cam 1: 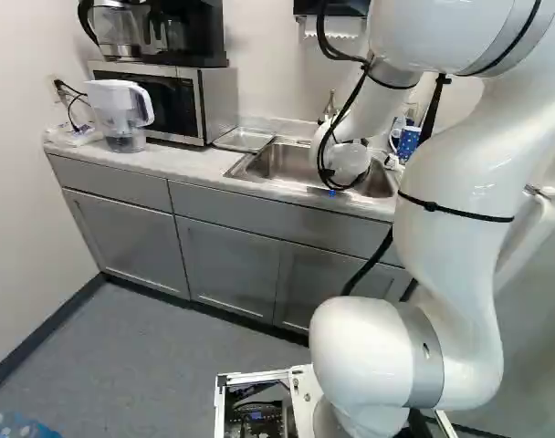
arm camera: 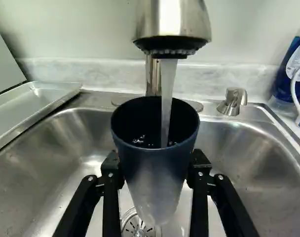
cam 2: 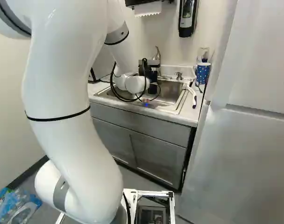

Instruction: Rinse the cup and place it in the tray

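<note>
Gripper [arm camera: 156, 163] clamped on both sides of dark cup [arm camera: 155, 180], held in running water [arm camera: 167, 94] over sink [arm camera: 56, 163]; wet walls might slip, or unemptied water spill, heading for tray [arm camera: 39, 98] at cup's ten o'clock.

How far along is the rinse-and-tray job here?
Partway: the cup is gripped between the fingers over the sink, and the tap is running.
In hand: rinsing, with water falling into the cup's open mouth.
Left: finish rinsing, then place the cup in the tray beside the sink.
</note>
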